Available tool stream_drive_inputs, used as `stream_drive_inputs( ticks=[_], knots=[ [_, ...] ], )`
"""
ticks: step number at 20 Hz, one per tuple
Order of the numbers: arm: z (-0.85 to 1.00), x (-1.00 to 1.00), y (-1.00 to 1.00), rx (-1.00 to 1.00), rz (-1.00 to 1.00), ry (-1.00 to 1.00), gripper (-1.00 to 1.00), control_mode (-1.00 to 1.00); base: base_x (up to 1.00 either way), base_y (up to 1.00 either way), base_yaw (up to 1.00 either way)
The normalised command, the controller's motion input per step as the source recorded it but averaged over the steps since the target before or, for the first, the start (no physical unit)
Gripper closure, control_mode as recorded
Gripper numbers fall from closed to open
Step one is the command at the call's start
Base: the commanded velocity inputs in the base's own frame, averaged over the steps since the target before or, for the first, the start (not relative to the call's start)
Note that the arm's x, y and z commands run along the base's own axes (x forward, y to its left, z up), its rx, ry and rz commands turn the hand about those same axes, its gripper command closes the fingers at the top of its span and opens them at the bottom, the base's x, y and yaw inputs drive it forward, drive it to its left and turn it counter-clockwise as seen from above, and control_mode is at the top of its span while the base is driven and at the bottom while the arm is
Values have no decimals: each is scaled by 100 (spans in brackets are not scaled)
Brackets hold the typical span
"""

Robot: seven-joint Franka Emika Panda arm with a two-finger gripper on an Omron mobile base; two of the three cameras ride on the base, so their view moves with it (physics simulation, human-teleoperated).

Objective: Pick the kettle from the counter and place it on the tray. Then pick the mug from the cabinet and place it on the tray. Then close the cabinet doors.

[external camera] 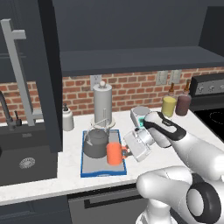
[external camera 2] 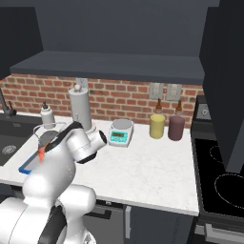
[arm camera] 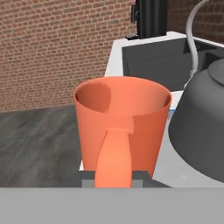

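The orange mug (external camera: 114, 153) is upright over the front right part of the blue-rimmed tray (external camera: 103, 173), close beside the dark grey kettle (external camera: 95, 142) that stands on the tray. My gripper (external camera: 127, 152) reaches in from the right and is shut on the mug's side handle. In the hand view the mug (arm camera: 122, 127) faces me, its handle between my fingertips (arm camera: 87, 179), with the kettle (arm camera: 201, 131) just to its right. Whether the mug's base rests on the tray I cannot tell. In the right base view my arm hides most of the tray (external camera 2: 28, 164).
An open cabinet door (external camera: 48, 74) with a long bar handle (external camera: 17, 65) hangs at the left over the black sink (external camera: 26, 157). Behind the tray stand a paper-towel roll (external camera: 102, 103), soap dispenser (external camera: 67, 118), scale (external camera: 141, 114), yellow jar (external camera: 169, 106) and dark jar (external camera: 183, 105). A stove (external camera: 214, 118) lies at the right.
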Motion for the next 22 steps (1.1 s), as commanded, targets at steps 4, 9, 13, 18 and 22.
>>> stream_drive_inputs(
  ticks=[4,9,13,18,22],
  knots=[
    [-25,16,1,2,0,-5,100,-100,0,0,0],
    [-22,16,0,3,0,-4,100,-100,0,0,0],
    [-26,10,0,1,0,-1,100,-100,0,0,0],
    [-31,1,0,0,0,0,100,-100,0,0,0],
    [-29,0,3,0,0,0,100,-100,0,0,0]
  ],
)
